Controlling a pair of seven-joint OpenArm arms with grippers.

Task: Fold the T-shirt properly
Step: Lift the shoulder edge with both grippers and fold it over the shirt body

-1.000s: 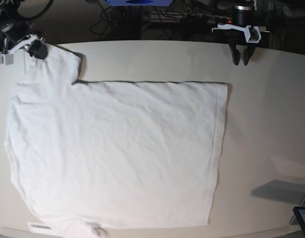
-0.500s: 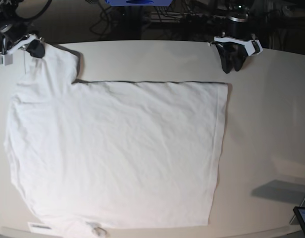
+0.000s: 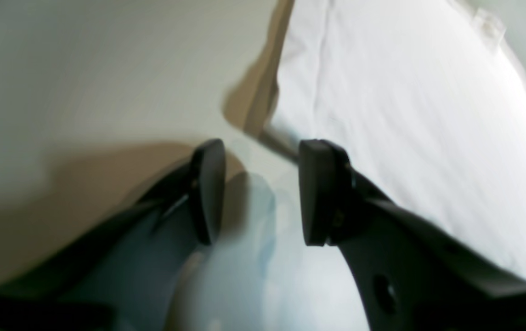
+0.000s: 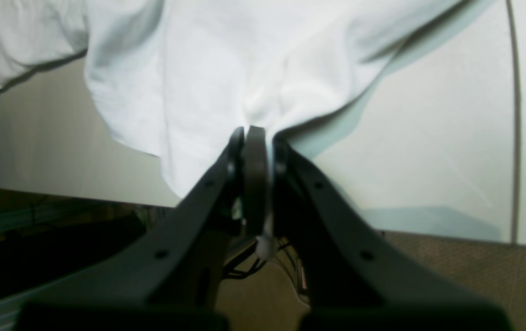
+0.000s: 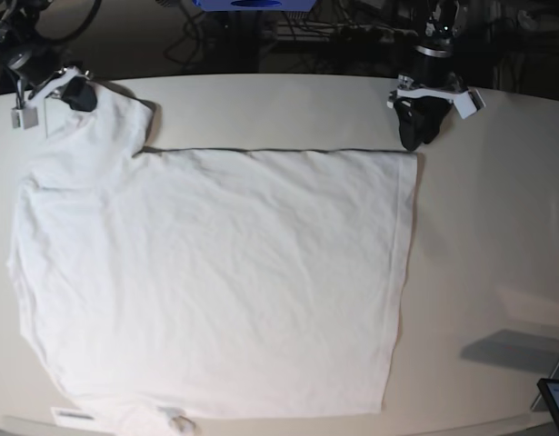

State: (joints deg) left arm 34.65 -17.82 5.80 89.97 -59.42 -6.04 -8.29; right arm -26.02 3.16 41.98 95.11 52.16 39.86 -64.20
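The white T-shirt [image 5: 215, 272] lies spread flat on the off-white table [image 5: 497, 227], with its tag near the front edge. My right gripper [image 5: 73, 91], at the far left, is shut on the sleeve's edge; in the right wrist view the gripper [image 4: 256, 138] pinches bunched cloth of the T-shirt [image 4: 226, 55] that lifts toward it. My left gripper [image 5: 415, 134] is open just beyond the shirt's far right hem corner. In the left wrist view the gripper [image 3: 263, 191] is empty, low over the table, with the T-shirt's [image 3: 405, 92] corner just ahead of the fingers.
A white label [image 5: 72, 415] sits at the table's front left edge. A dark screen [image 5: 556, 400] stands at the front right corner. Cables and dark equipment lie behind the table's far edge.
My left gripper has come forward and down from the far table edge to the shirt's far right corner. My right gripper has shifted slightly right and closed on the sleeve.
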